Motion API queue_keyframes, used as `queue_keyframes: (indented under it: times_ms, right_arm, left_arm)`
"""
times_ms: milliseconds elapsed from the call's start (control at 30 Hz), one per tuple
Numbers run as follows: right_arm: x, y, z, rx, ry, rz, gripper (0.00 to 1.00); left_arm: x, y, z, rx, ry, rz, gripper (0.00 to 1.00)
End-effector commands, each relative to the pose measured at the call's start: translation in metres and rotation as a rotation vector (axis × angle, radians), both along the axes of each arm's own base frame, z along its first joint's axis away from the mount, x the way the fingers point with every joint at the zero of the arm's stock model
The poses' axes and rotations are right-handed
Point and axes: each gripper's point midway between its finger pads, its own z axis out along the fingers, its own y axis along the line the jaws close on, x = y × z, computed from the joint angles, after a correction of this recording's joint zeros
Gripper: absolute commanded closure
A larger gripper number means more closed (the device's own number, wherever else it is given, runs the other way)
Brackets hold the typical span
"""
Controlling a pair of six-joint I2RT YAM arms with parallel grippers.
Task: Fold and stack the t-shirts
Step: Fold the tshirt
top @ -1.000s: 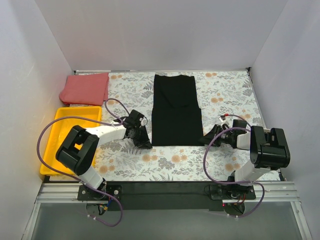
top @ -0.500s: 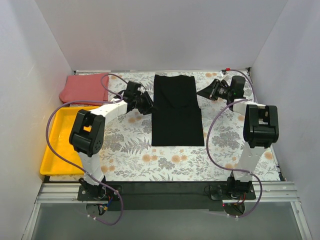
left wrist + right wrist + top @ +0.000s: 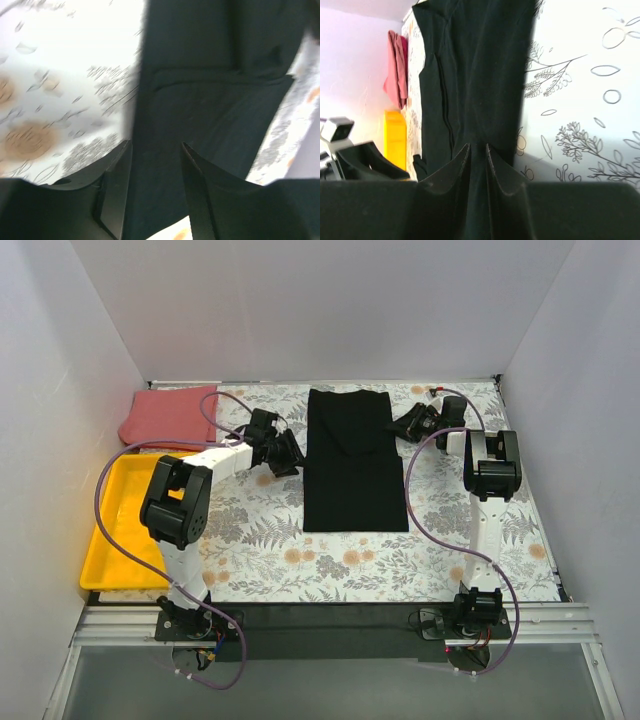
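Floral cloth (image 3: 260,530) spread flat; white walls (image 3: 320,310) on three sides. Left fingers (image 3: 117,195) spread at black t-shirt (image 3: 352,470) edge; right fingers (image 3: 451,172) nearly together, grip unclear.

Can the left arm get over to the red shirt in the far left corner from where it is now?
Probably yes. The red shirt lies uncovered close beside the left end effector, which is open at the black shirt's left edge. Only the arm's own purple cable loops between them.
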Motion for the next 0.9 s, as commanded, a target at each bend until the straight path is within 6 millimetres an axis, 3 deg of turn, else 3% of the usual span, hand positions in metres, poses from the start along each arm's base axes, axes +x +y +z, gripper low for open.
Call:
queue_keyframes:
  times_ms: [0, 133, 233, 267, 300, 367, 400, 467, 567, 600, 700, 767, 867]
  right_arm:
    - [0.012, -0.018, 0.002, -0.059, -0.003, -0.097, 0.75]
    - [0.010, -0.027, 0.004, -0.128, -0.023, -0.106, 0.75]
    - [0.006, -0.026, 0.032, -0.123, -0.080, -0.076, 0.75]
    - [0.000, -0.026, 0.033, -0.140, -0.088, -0.066, 0.75]
    - [-0.003, -0.027, 0.055, -0.154, -0.131, -0.066, 0.75]
    - [-0.017, -0.032, 0.054, -0.215, -0.085, -0.068, 0.75]
    - [-0.028, -0.035, 0.064, -0.259, -0.116, -0.056, 0.75]
    - [-0.049, -0.040, 0.061, -0.308, -0.064, -0.053, 0.74]
    - [-0.098, -0.053, 0.066, -0.444, -0.006, -0.072, 0.64]
    - [-0.118, -0.054, 0.053, -0.495, 0.031, -0.057, 0.60]
    - [-0.164, -0.057, 0.054, -0.676, 0.102, -0.056, 0.51]
    - [-0.194, -0.067, 0.043, -0.800, 0.160, -0.056, 0.48]
    - [-0.242, -0.054, 0.048, -0.894, 0.156, -0.007, 0.44]
  left_arm:
    - [-0.020, 0.020, 0.016, 0.066, -0.033, 0.004, 0.57]
    - [-0.045, 0.033, 0.010, 0.099, -0.007, 0.006, 0.54]
    - [-0.065, 0.039, 0.011, 0.113, 0.006, -0.001, 0.48]
    - [-0.070, 0.041, 0.010, 0.120, 0.013, -0.002, 0.46]
    - [-0.076, 0.039, 0.011, 0.122, 0.016, -0.008, 0.44]
    - [-0.087, 0.042, 0.011, 0.147, 0.021, -0.001, 0.39]
    - [-0.092, 0.039, 0.012, 0.153, 0.020, -0.008, 0.35]
    - [-0.100, 0.038, 0.012, 0.187, 0.025, -0.011, 0.27]
    - [-0.115, 0.029, 0.008, 0.252, 0.031, -0.040, 0.21]
    - [-0.122, 0.022, 0.006, 0.270, 0.032, -0.063, 0.20]
    - [-0.136, 0.023, -0.005, 0.339, 0.063, -0.062, 0.20]
    - [-0.144, 0.025, -0.009, 0.370, 0.084, -0.061, 0.20]
    - [-0.151, 0.024, -0.015, 0.418, 0.095, -0.068, 0.23]
